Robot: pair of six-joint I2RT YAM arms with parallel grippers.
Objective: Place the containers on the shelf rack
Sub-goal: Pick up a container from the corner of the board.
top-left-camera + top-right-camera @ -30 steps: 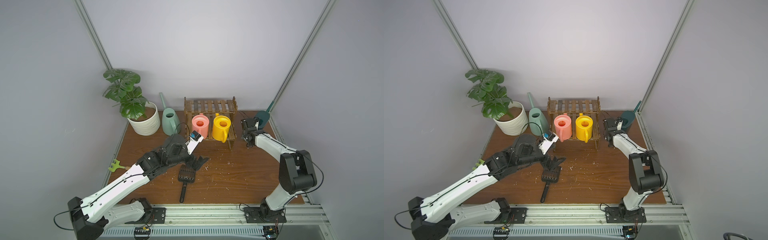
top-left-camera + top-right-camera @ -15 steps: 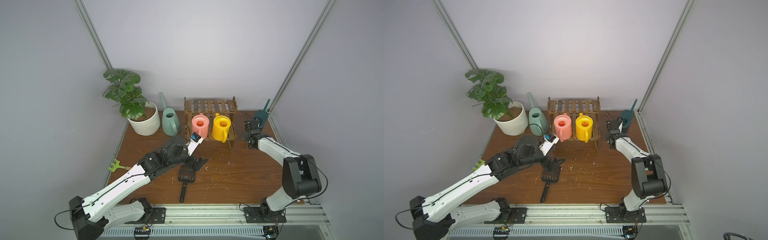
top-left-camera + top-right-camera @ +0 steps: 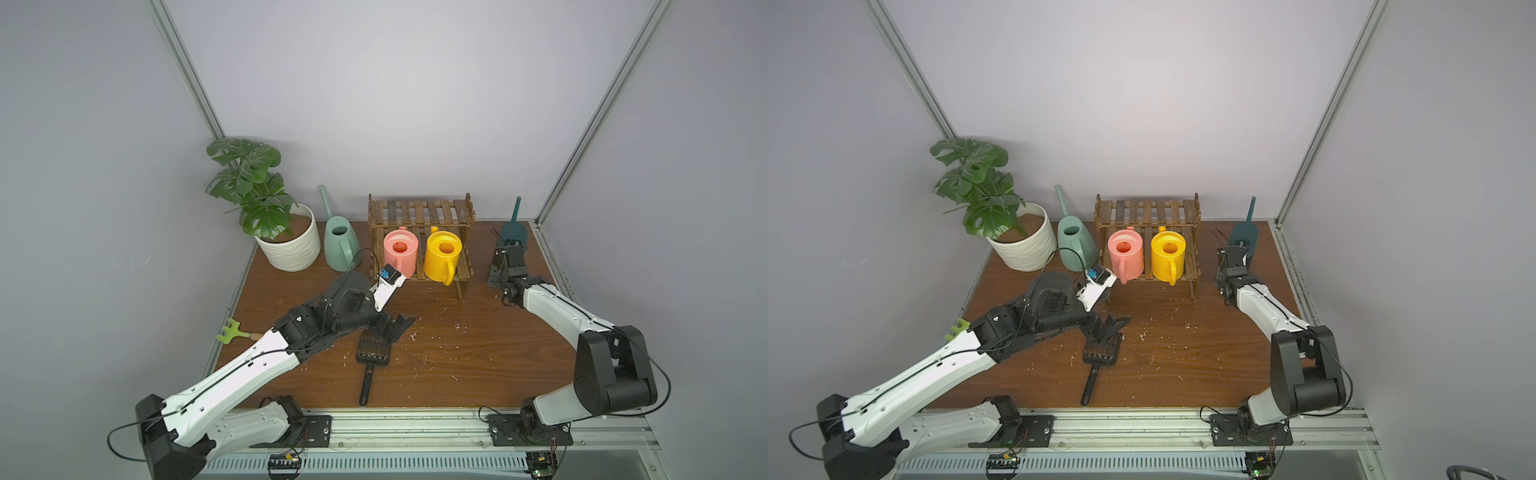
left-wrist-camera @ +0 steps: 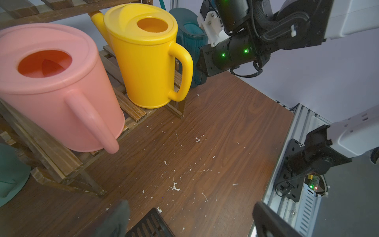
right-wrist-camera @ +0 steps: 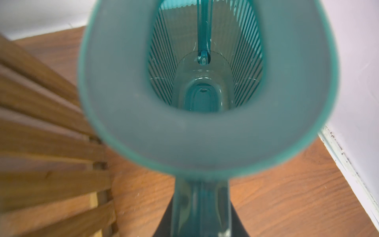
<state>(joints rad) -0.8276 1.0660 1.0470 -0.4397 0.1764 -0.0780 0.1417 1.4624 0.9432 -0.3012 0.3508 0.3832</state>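
Since a second ago our right arm comes a little toward the front, its fingers draw in, and the dark-teal watering can (image 3: 514,233) stands straighter instead of leaning its spout outward. Reading the top views as a clock with 12 at the back wall, that can sits at about 2 o'clock on the wooden table (image 3: 478,353), just beside the shelf rack (image 3: 419,210) but not on it.

We see the right gripper (image 3: 510,249) pressed up against the can's near side. In the right wrist view the can's handle runs down between two dark fingers that lie against it on both sides, so we judge the gripper closed on the handle, though the base seems to rest on the table.

Half the job looks done. The pink watering can (image 3: 400,253) and the yellow watering can (image 3: 442,255) stand upright side by side on the rack's lower tier at 12 o'clock, handles toward us, and they fill its width. Every slat of the upper tier is bare.

Two cans remain. One is the teal can now in hand, and the other is the mint-green watering can (image 3: 340,245) — on the table at 11 o'clock, between the rack and the white ribbed plant pot (image 3: 291,249), untouched.

Our left gripper (image 3: 397,326) hangs near the table's middle with its jaws wide and nothing between them, just above the head of the black slotted scoop (image 3: 372,353).

We judge the upper tier the only room left — both tall cans must go up there, the teal one first.
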